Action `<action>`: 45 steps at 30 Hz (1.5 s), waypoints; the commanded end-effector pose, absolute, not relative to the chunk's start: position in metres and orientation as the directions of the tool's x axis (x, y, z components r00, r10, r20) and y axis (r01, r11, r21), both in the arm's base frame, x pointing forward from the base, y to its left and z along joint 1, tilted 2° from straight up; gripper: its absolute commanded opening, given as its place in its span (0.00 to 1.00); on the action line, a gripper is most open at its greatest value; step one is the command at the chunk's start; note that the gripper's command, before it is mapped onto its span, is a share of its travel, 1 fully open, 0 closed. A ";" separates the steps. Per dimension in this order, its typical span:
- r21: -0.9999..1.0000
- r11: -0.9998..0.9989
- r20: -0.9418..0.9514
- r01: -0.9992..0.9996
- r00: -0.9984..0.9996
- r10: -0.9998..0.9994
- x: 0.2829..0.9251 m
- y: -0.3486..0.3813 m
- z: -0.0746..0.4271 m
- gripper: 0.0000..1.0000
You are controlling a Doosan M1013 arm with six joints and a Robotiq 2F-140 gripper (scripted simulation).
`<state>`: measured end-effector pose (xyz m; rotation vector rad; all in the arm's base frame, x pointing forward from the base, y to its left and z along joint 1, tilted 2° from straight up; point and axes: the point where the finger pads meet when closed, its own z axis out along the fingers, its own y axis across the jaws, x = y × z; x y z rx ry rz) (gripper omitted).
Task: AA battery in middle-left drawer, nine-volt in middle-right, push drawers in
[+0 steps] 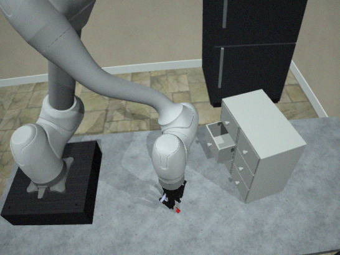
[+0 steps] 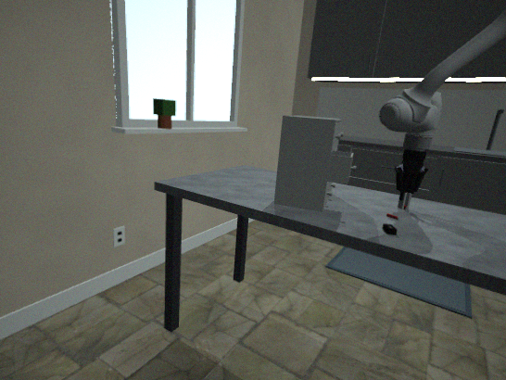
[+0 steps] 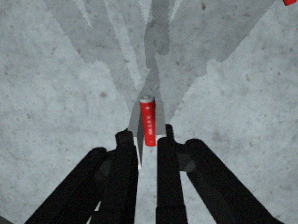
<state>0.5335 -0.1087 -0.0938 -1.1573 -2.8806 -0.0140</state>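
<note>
The AA battery (image 3: 147, 121) is a small red cylinder at my fingertips, low over the table; it also shows in the top view (image 1: 178, 211). My gripper (image 3: 149, 118) points straight down and is open at the battery's near end. It also shows in the top view (image 1: 172, 199) and in the exterior view (image 2: 404, 200). The nine-volt battery (image 2: 389, 228) is a small black block lying on the table away from my gripper, towards the back edge. The small white chest (image 1: 264, 143) stands to the right, with one left-hand drawer (image 1: 219, 140) pulled out and empty.
The arm's black base (image 1: 53, 183) sits at the table's left. A dark fridge (image 1: 249, 46) stands behind the table.
</note>
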 end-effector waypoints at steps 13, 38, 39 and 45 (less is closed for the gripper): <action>-0.005 0.722 0.038 0.692 -0.721 0.691 0.533 -0.109 -0.094 0.06; -0.005 0.721 0.038 0.693 -0.720 0.693 0.537 -0.111 0.006 0.06; -0.006 0.717 0.038 0.697 -0.717 0.696 0.537 -0.110 0.006 0.06; -0.011 0.614 0.037 0.789 -0.614 0.789 0.541 -0.101 0.006 0.06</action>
